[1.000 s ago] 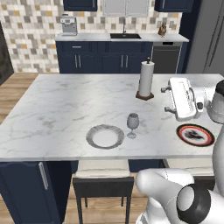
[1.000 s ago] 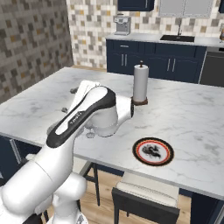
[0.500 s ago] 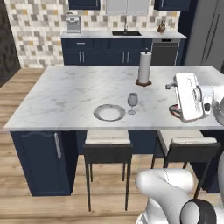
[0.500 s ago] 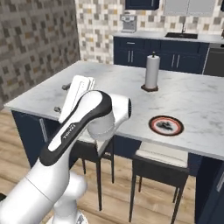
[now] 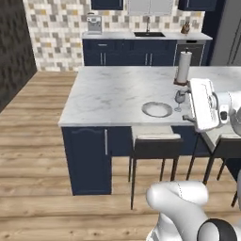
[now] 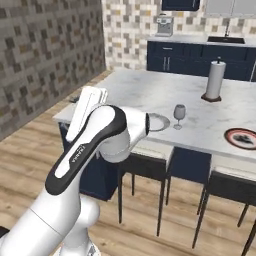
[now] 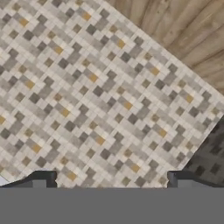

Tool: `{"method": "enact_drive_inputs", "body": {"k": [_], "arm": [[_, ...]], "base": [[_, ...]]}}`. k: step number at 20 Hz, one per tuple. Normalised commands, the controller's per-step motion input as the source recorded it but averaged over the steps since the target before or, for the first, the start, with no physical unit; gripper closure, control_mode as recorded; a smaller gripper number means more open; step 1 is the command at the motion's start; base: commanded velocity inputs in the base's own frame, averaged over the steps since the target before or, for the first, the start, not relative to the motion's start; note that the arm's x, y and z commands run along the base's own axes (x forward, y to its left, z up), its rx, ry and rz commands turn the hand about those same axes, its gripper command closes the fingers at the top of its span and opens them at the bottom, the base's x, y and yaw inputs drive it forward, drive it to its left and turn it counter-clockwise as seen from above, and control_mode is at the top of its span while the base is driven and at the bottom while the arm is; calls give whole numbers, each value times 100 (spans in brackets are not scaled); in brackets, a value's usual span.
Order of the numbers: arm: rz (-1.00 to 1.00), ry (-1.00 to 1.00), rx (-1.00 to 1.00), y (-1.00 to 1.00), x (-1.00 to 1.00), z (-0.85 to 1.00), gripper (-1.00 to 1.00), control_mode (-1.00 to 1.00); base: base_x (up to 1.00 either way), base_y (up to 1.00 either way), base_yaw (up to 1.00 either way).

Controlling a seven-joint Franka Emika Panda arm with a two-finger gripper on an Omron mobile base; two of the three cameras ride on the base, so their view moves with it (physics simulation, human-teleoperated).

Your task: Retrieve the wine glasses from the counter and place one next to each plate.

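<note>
The end effector is released, its jaws spread wide with nothing between them, and it points at a tiled wall with a strip of wood floor beyond. One glass stands on the island desk, just beside the white plate and close to the end effector's side, so the step in hand is judged to be fetching the second glass from the back desk, well ahead of the end effector across the island. To do it well, the base should pull up square to that desk and the hand should drop level. The jaws should then close around the bowl or upper stem without knocking the thin foot. Whether a glass stands on the back desk is too small to tell. The right base view shows the red plate, on the far side of the glass from the end effector. The left base view shows the whole back desk with its sink.
</note>
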Motion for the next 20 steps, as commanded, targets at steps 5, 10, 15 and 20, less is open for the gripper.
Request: {"method": "enact_drive_inputs", "body": {"k": [5,10,15,20], "arm": [[0,0,0,0,0,0,-100,100],[0,0,0,0,0,0,-100,100],[0,0,0,0,0,0,-100,100],[0,0,0,0,0,0,-100,100]], "base": [[26,100,-11],[46,100,-15],[60,100,-19],[77,100,-23]]}}
